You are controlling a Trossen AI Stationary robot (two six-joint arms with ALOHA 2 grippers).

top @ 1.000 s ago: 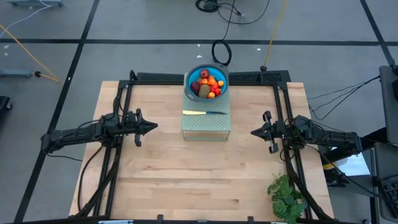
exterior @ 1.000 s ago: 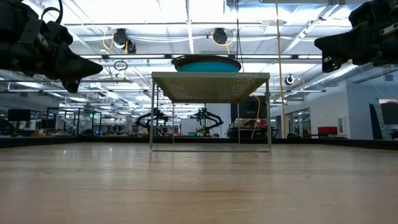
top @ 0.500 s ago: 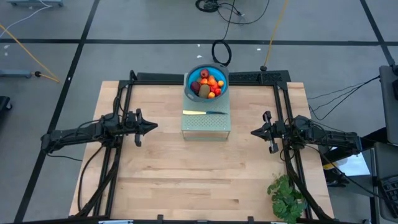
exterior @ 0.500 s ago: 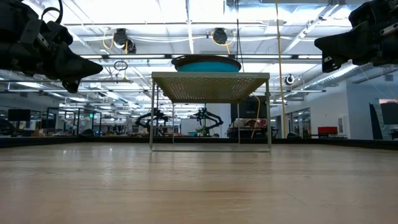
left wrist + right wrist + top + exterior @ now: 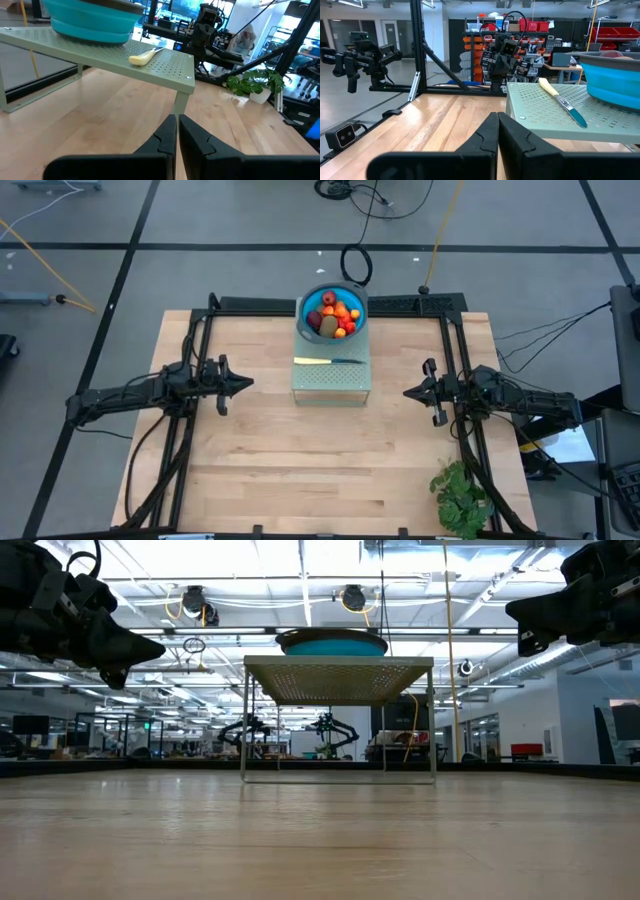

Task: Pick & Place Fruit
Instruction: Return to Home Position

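Olive, red and orange fruit pieces [image 5: 333, 314] are held in a blue strainer bowl [image 5: 304, 311] on a pale-green perforated shelf [image 5: 332, 385], far centre. Flanking it, the left gripper [image 5: 247, 383] and right gripper [image 5: 408, 392] are closed, empty; homing is judged nearly done, only settling being called for.

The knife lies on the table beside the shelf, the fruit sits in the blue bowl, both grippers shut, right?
No: the high view shows the knife on the shelf, not the table. The fruit is in the blue bowl; left gripper and right gripper are shut.
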